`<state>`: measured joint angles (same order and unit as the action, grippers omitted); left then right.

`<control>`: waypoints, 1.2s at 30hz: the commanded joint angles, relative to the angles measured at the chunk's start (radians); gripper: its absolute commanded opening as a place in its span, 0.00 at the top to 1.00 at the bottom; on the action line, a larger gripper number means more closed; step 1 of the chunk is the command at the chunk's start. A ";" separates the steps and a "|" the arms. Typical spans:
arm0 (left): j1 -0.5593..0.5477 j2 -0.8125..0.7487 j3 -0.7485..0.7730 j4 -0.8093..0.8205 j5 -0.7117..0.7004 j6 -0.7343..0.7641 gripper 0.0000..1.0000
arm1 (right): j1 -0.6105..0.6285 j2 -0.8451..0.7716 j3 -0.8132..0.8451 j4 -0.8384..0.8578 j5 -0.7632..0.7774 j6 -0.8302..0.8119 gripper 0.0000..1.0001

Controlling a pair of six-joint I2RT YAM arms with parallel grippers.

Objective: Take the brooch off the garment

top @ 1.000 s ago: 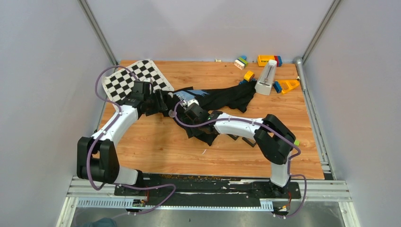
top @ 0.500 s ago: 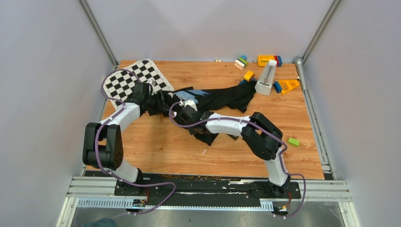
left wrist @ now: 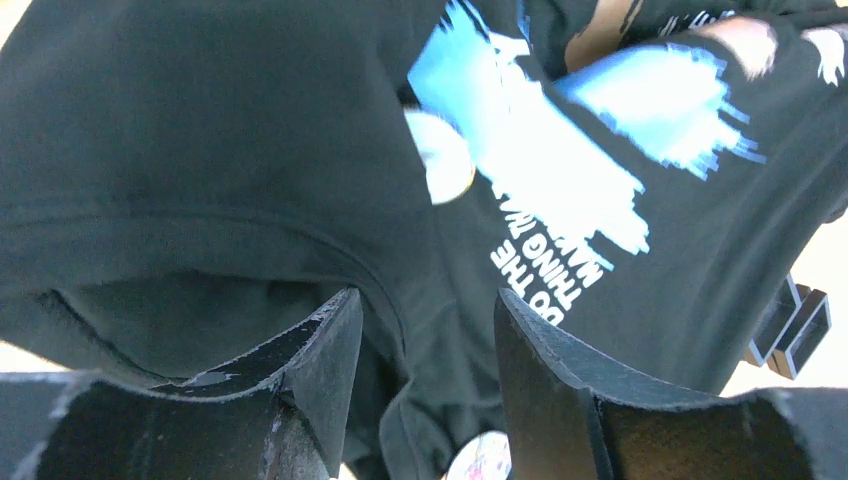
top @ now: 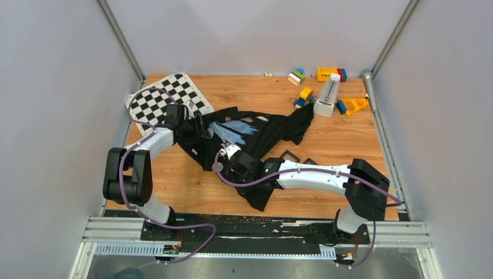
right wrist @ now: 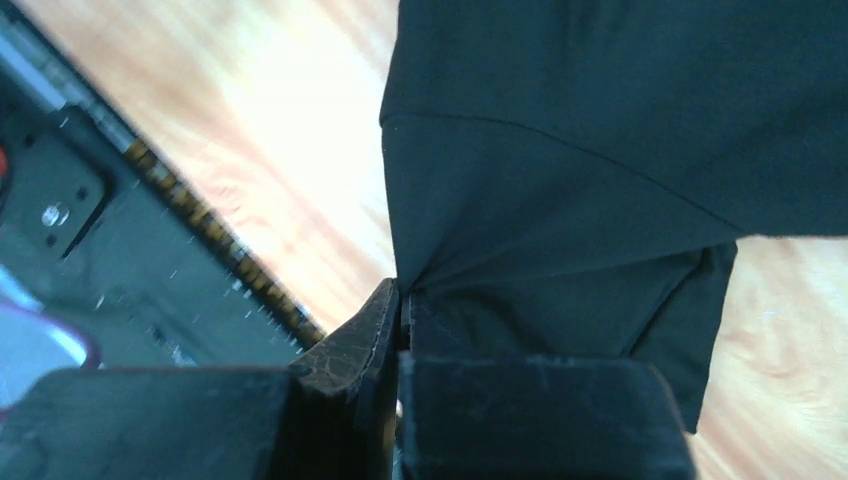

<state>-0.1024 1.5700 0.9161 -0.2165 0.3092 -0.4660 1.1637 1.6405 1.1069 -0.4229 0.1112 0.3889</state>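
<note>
The black garment (top: 273, 125) lies spread across the middle of the table, its blue and white print (top: 232, 131) facing up. In the left wrist view a small pale round piece, the brooch (left wrist: 445, 160), sits on the cloth at the left edge of the blue print (left wrist: 560, 130). My left gripper (top: 200, 131) hovers over the garment's left end. It is open (left wrist: 428, 305), with a seam fold of cloth between the fingers but not pinched. My right gripper (top: 235, 171) is shut on a pinch of plain black cloth (right wrist: 403, 295) nearer the table's front.
A chequered mat (top: 165, 96) lies at the back left. Coloured toy blocks (top: 328, 74) and a white upright piece (top: 327, 96) stand at the back right. Two small square black trays (top: 289, 156) (left wrist: 795, 325) sit beside the garment. The metal base rail (right wrist: 100, 230) runs close to the right gripper.
The right gripper shut on the cloth and pulled it toward the near edge, which stretched the garment and flattened out the print. The left gripper stayed at the garment's left end.
</note>
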 commanded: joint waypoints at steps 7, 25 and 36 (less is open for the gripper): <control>-0.019 -0.159 -0.051 -0.151 -0.097 0.005 0.40 | 0.017 -0.079 -0.056 0.023 -0.112 0.010 0.47; -0.578 -0.388 -0.111 -0.431 -0.637 -0.207 0.41 | -0.199 0.084 0.061 0.108 0.006 0.082 0.36; -0.620 -0.299 -0.121 -0.366 -0.604 -0.217 0.41 | -0.199 0.082 -0.099 0.278 -0.093 0.112 0.42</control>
<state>-0.7197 1.2388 0.7914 -0.6178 -0.2760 -0.6544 0.9607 1.7470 1.0500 -0.2520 0.0620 0.4683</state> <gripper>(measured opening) 0.589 0.605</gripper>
